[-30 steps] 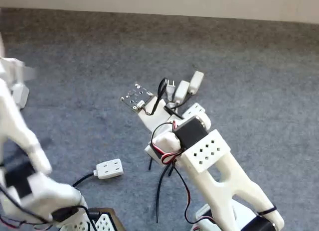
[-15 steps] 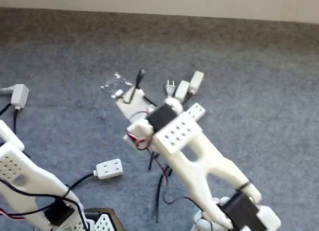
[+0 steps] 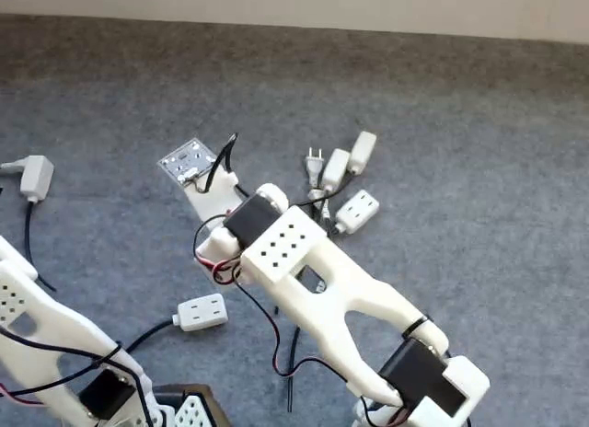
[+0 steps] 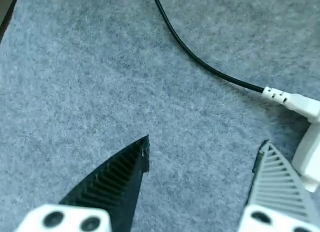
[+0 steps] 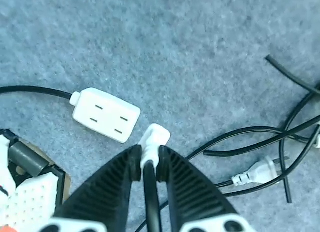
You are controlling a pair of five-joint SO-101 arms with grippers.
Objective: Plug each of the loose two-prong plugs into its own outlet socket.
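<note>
Between the right gripper's (image 5: 149, 153) fingers: white plug (image 5: 154, 136), clamped tight, its black cord running back down the gap. Prongs are hidden, so can't tell which way they face.

Just past the plug's tip lies outlet 1 (image 5: 105, 115), slots up, near but not touching. Bare mat (image 5: 210, 37) between them, nothing blocking. The left arm's base (image 5: 30, 187) sits near outlet 1. On the gripper's other side a pronged plug (image 5: 260, 169) lies among tangled black cords (image 5: 250, 134).

High view: the right arm (image 3: 322, 271) runs diagonally across the middle and covers part of the cord tangle. Outlet 1 (image 3: 201, 312) is on open mat beside it. Outlet 2 (image 3: 357, 211) is on the arm's far side, against the cords. Near it are plug A (image 3: 315, 160), prongs showing, and two white outlet blocks on their sides, bunched together. An outlet block with a plug (image 3: 35, 177) in it lies well apart at the far left, cord trailing toward the left arm (image 3: 46, 335).

Left gripper (image 4: 205, 142): jaws spread wide, gripping nothing, over bare mat. A corded plug (image 4: 306, 142) sits just beside the pale finger (image 4: 277, 187); can't tell if they touch. The dark finger (image 4: 120, 177) is clear of it. Can't tell whether this is the plug at the far left.
</note>
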